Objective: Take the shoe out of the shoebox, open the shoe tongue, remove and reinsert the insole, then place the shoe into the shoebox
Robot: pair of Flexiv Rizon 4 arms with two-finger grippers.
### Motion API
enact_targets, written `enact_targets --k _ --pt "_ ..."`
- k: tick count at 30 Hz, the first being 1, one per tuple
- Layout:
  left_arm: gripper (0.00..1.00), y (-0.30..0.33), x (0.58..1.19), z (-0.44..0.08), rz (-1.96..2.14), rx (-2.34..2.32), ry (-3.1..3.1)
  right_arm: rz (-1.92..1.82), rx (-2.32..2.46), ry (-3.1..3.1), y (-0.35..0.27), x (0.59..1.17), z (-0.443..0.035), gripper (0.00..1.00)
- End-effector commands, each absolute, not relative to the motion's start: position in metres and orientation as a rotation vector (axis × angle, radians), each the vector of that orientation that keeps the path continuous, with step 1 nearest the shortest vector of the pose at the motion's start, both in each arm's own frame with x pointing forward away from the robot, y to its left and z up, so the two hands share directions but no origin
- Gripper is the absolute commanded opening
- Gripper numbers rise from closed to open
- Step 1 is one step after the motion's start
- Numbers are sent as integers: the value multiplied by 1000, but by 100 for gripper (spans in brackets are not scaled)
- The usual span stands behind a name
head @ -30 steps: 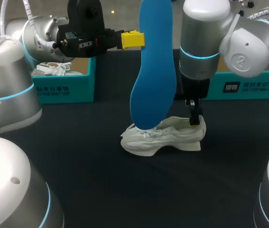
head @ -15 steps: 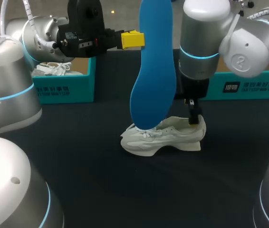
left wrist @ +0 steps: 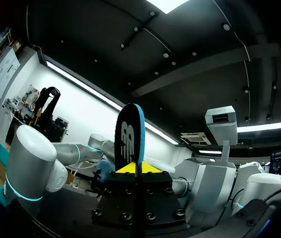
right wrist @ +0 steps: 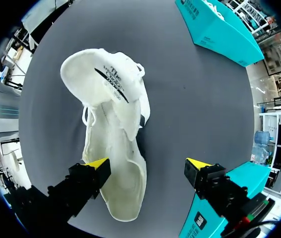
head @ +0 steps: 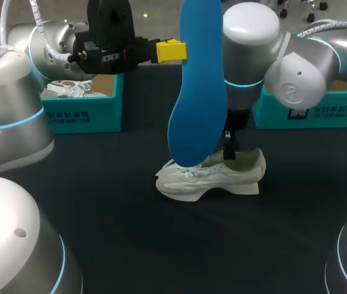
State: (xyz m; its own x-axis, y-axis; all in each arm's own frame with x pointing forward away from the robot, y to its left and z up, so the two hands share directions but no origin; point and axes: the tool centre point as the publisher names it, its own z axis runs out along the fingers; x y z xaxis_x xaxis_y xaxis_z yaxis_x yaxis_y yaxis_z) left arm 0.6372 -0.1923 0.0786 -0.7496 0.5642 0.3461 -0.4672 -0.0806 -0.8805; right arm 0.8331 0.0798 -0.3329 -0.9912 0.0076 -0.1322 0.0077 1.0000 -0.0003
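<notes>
The white shoe (head: 213,179) sits on the dark table (head: 130,245), tongue pulled open. Over the shoe's laces my left fingers (head: 172,50) grip the blue insole (head: 198,92), held upright. My right fingers (right wrist: 148,166) hang spread wide above the shoe's heel, touching nothing. Teal shoeboxes (head: 84,113) stand behind the shoe

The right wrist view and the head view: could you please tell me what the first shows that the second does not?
Only the right wrist view: the inside of the white sneaker, tongue pulled open, beneath the open right hand. Only the head view: the tall blue foam insole, upright in the left hand. Both: the sneaker on the dark table and the teal cardboard shoeboxes.
</notes>
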Motion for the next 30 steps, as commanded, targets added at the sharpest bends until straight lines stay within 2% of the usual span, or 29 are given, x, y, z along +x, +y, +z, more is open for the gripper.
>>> enact_targets --k 1,6,7,8,9,13,15,17,18,20,30 --pt "0 -193 638 78 1900 -110 -1500 0 16 3025 87 843 -351 100" --pt "0 -193 638 78 1900 -110 -1500 -1 43 3053 86 843 -363 100" --pt "0 -193 638 78 1900 -110 -1500 -2 48 3059 85 842 -365 90" --pt "0 -193 638 78 1900 -110 -1500 -6 52 3063 85 841 -367 73" --pt "0 -193 638 78 1900 -110 -1500 -11 66 3074 82 839 -370 48" --pt "0 -193 638 78 1900 -110 -1500 -9 103 3082 74 832 -375 39" --pt "0 -193 638 78 1900 -110 -1500 -1 108 3088 73 832 -379 29" --pt "0 -193 638 78 1900 -110 -1500 2 105 3098 74 831 -384 24" --pt "0 -193 638 78 1900 -110 -1500 4 105 3105 75 830 -386 19" --pt "0 -193 638 78 1900 -110 -1500 7 113 3114 75 827 -388 0" --pt "0 -193 638 78 1900 -110 -1500 33 104 3130 75 822 -385 0"
